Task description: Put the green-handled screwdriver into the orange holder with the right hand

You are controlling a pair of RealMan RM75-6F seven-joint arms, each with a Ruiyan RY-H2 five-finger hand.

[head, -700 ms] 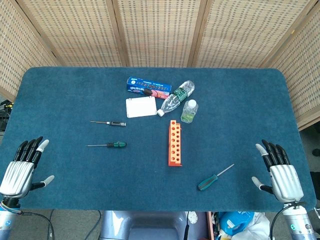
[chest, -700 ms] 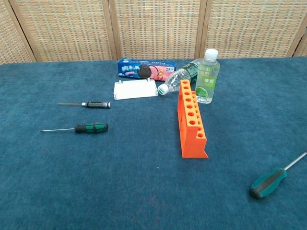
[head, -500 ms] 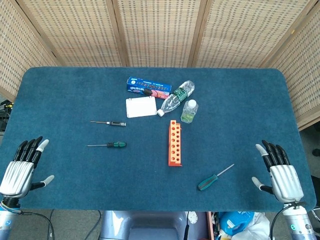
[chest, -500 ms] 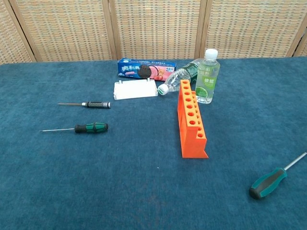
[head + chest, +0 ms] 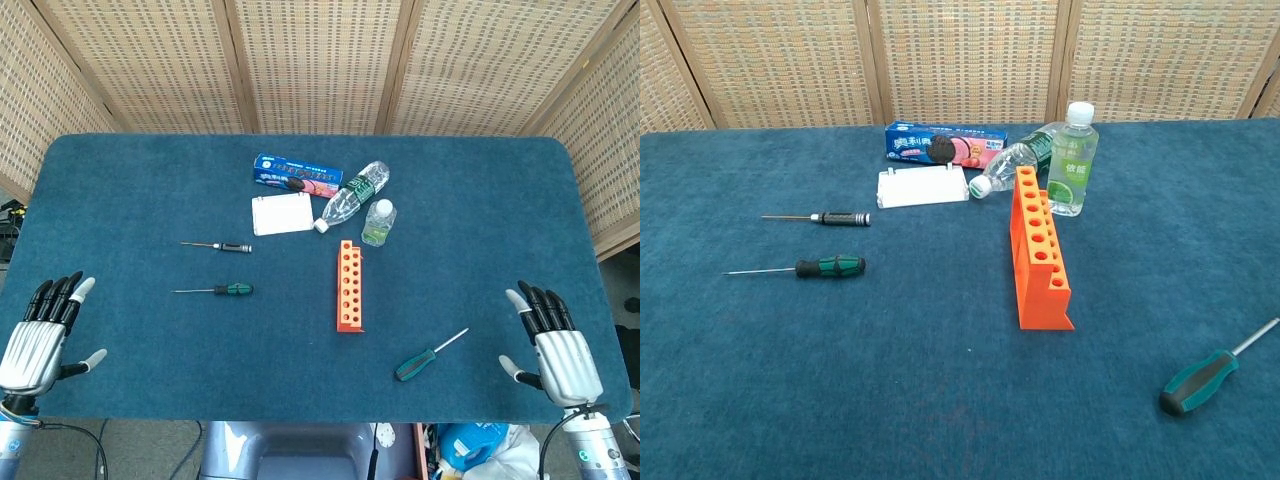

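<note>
In the head view, the right hand [image 5: 556, 347] is hovering above the lower right edge of the blue table [image 5: 120, 200], fingers spread apart and holding nothing, and the left hand [image 5: 40, 335] is hovering the same way at the lower left, also empty with its fingers apart. The green-handled screwdriver [image 5: 430, 355] is lying flat right of centre in the lower part of the frame, handle toward the bottom and tip slanting up toward the right hand, near it but not touching; that nearness is probably why this arm is named for the job. The orange holder [image 5: 349, 286] is standing in the middle of the frame with its row of holes facing up, ready to take a tool dropped in from above. Two smaller screwdrivers [image 5: 215, 268] are lying at left of centre, well apart from both hands. In the chest view neither hand is showing; the green-handled screwdriver [image 5: 1215, 370] is sitting at the lower right and the orange holder [image 5: 1040, 250] at centre. Behind the holder a blue biscuit packet [image 5: 945, 146] is lying with Chinese characters too small to read, beside a white box [image 5: 922, 187], a tipped clear bottle [image 5: 1015, 160] and an upright bottle [image 5: 1072, 165] whose green label is also carrying Chinese writing.
</note>
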